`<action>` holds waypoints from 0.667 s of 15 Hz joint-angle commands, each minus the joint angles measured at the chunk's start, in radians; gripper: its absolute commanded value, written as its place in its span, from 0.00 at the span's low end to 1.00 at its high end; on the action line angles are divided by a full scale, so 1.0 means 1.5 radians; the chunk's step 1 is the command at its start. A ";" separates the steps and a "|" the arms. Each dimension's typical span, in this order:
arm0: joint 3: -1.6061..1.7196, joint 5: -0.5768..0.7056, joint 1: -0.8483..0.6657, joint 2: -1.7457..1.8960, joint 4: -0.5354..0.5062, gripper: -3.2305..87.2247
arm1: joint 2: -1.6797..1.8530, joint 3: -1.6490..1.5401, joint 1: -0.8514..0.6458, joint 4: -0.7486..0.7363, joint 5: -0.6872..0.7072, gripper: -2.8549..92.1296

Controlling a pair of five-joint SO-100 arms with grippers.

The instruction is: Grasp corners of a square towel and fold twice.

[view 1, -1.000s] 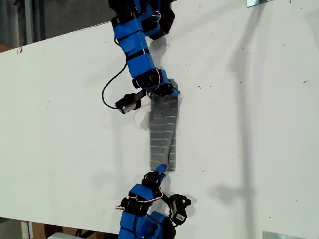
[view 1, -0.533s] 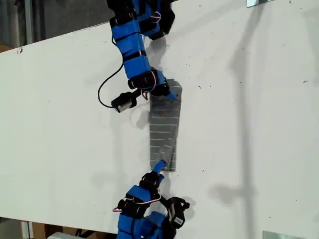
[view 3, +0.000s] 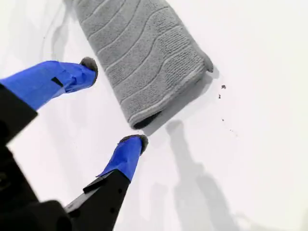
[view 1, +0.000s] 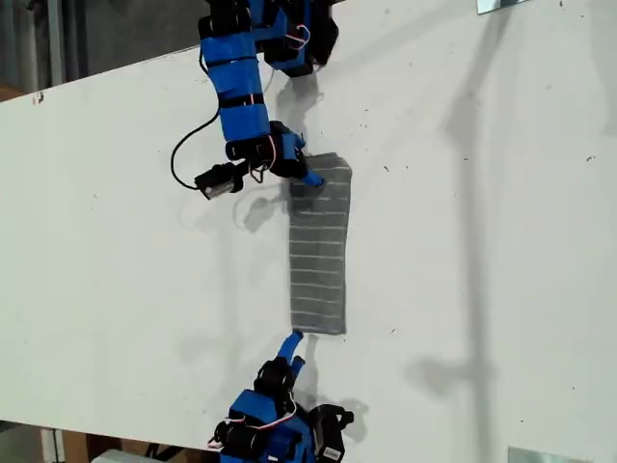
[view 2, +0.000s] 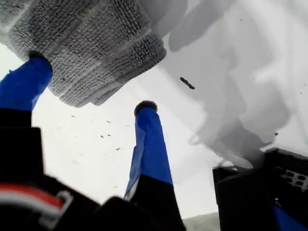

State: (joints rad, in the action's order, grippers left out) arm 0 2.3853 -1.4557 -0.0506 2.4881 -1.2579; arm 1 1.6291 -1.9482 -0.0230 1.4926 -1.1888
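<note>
The towel [view 1: 318,251] lies flat on the white table as a narrow folded strip, grey with pale stripes. My first gripper [view 1: 310,179] is open at the strip's far end. In the first wrist view, one fingertip [view 2: 36,61] touches the towel [view 2: 86,43] edge and the other stands off it; the first gripper [view 2: 90,83] holds nothing. My second gripper [view 1: 289,340] is open just off the near end's corner. In the second wrist view that gripper [view 3: 111,102] is apart from the towel [view 3: 139,57], whose layered corner [view 3: 138,122] shows beside one fingertip [view 3: 134,140].
The white table [view 1: 482,241] stretches wide to the exterior view's right of the strip. Metal brackets sit at that view's top right [view 1: 501,5] and bottom right [view 1: 540,453]. A black cable [view 1: 178,159] loops beside the first arm. The table's edge runs along that view's upper left.
Both grippers were on the bunched, twisted strip's ends a second ago. They have let go and drawn back, and the towel now lies flat and straight.
</note>
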 commanded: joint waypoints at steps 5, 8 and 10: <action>0.242 -0.085 0.024 0.294 0.049 0.33 | 0.134 -0.262 0.038 -0.224 -0.054 0.44; 0.354 -0.124 0.028 0.620 -0.097 0.35 | 0.322 -0.371 0.094 -0.311 -0.108 0.44; 0.378 -0.134 0.022 0.653 -0.126 0.35 | 0.344 -0.397 0.095 -0.351 -0.129 0.43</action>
State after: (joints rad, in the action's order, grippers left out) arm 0 2.9437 -1.6383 -0.0230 3.4254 -1.4159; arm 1 2.0970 -2.5403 0.1166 1.0063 -1.3652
